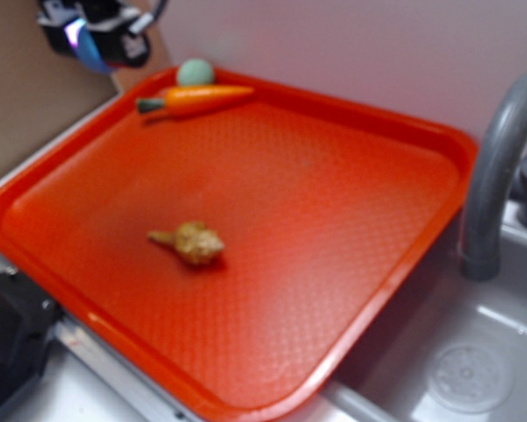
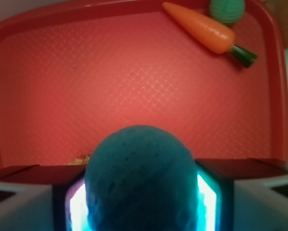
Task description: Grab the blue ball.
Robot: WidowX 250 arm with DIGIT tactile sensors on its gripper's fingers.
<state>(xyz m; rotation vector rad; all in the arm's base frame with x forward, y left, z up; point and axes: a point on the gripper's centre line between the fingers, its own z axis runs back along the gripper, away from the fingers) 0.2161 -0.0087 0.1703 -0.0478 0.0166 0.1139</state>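
Clamped between the two pads of the black pincer (image 2: pixel 141 202) sits the medium-blue round ball with a dimpled surface (image 2: pixel 141 178), filling the lower middle of the wrist view, its sides pressed against the glowing pale inner faces of the fingers (image 2: pixel 76 207). From the exterior camera the pincer (image 1: pixel 91 40) appears raised at the upper left, above and just outside the far left corner of the tray, with a sliver of blue (image 1: pixel 89 51) showing between its dark parts; that view is too blurred to make out the fingers themselves. Below lies the orange-red textured plastic tray (image 1: pixel 333 264), set on a grey metal counter beside a sink basin (image 1: pixel 465 369) with a curved grey faucet (image 1: pixel 496 167). Near the tray's far left corner rests the orange plastic carrot with a dark green stem (image 1: pixel 197 98), and the smaller pale green textured ball (image 1: pixel 195 72) sits just behind it, against the tray's rim and close to or touching the carrot. Towards the middle-left of the tray, well apart from these two, lies a small tan, lumpy piece shaped like a chicken drumstick (image 1: pixel 191 243); in the wrist view only a sliver of it peeks out beside the blue ball.
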